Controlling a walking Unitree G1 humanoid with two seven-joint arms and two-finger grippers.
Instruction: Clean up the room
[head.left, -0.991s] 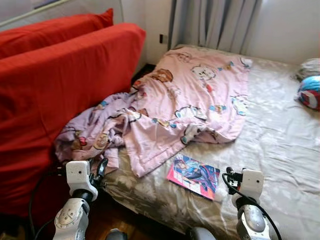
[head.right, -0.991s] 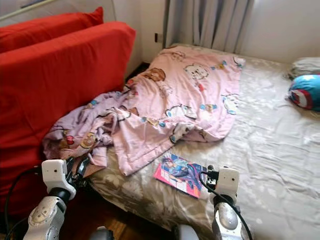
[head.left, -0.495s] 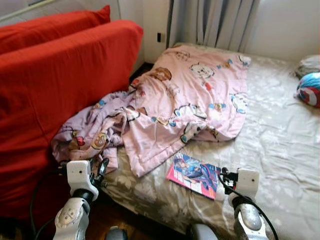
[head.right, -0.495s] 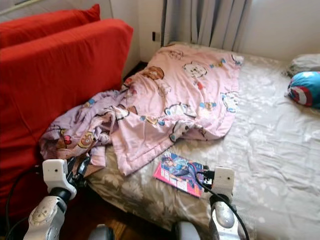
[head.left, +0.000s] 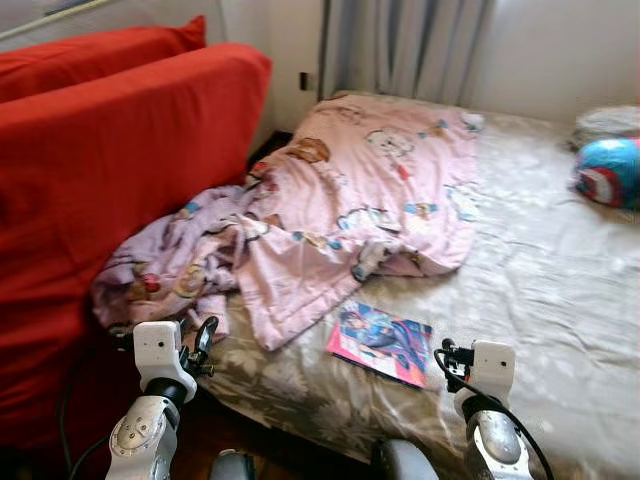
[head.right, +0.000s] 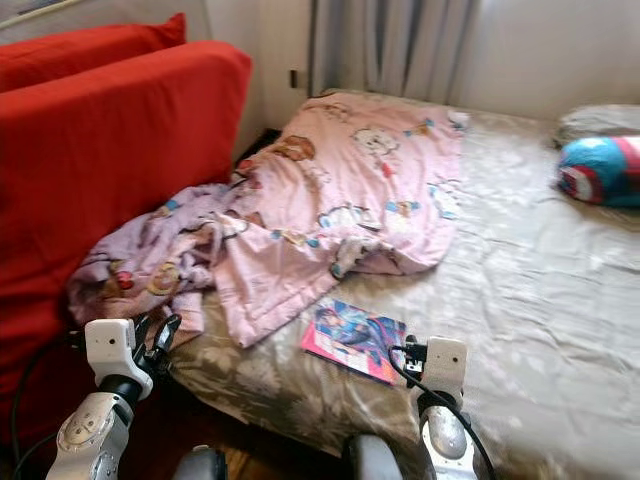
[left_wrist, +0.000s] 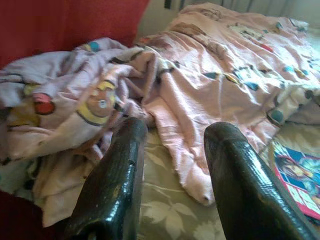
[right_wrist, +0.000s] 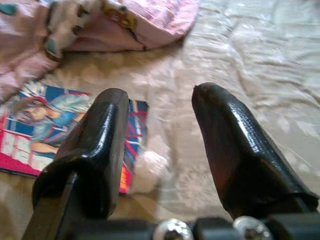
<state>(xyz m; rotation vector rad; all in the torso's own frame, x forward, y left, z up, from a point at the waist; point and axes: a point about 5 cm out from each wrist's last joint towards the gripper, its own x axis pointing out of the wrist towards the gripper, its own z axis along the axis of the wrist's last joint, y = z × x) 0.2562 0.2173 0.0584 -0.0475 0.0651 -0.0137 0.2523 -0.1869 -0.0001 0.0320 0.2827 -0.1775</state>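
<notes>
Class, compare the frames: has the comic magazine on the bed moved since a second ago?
No. The magazine still lies just off the near hem of the pink blanket on the bed sheet. The whole view shifted, so the camera moved.

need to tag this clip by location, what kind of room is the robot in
Most likely a bedroom. A bed with a floral beige sheet takes up most of the view, a crumpled pink cartoon-print blanket lies across it, and curtains hang behind. A red sofa stands beside the bed.
</notes>
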